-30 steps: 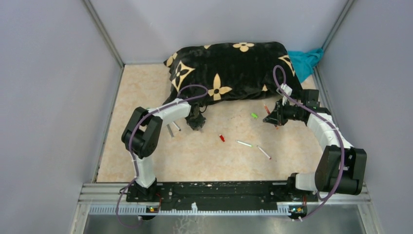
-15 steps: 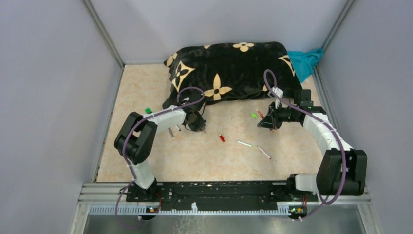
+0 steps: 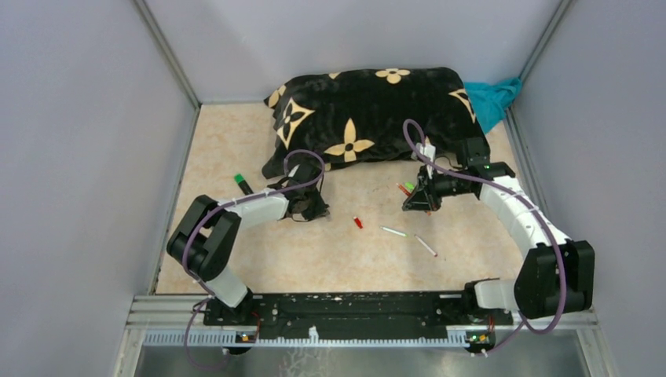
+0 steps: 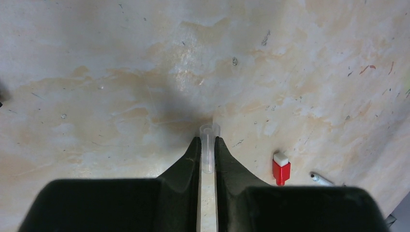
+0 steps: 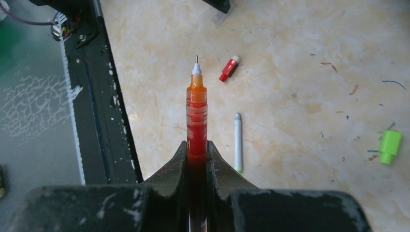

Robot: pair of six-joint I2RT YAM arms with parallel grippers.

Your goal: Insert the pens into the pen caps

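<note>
On the surface, middle: a red cap (image 3: 358, 222) lay loose between the two tools, apart from both.
Left tool (image 4: 207, 141): jaws pinched close on a clear tube (image 4: 209, 130); the tube's open end poked forward past the tips, low over the surface (image 4: 96, 72).
Clear tube: probably a cap rather than a pen, going by its short, hollow form.
Right tool (image 5: 197, 145): jaws closed on a red pen (image 5: 197, 108), with its bare tip pointing away from the wrist.
White pen (image 5: 237, 140): loose on the surface, green at one end.
Second loose pen (image 3: 426, 246): near the white pen, on the right arm's side.
Green cap (image 5: 389, 146): loose, near the right tool.
Black marker (image 3: 243, 183): green-ended, lay beyond the left arm, near the cushion.
Cushion (image 3: 369, 110): black with a flower pattern, at the far edge; a blue cloth (image 3: 493, 98) lay at its right corner.
Step in hand: one pen and one likely cap were each gripped, but the tools were well apart and the parts were not yet joined.
Next move: called for turning the tube's open end to face the pen tip, lining up both axes, then pushing gently; any tilt risked jamming.
Progress: early; no capped pen was seen.
</note>
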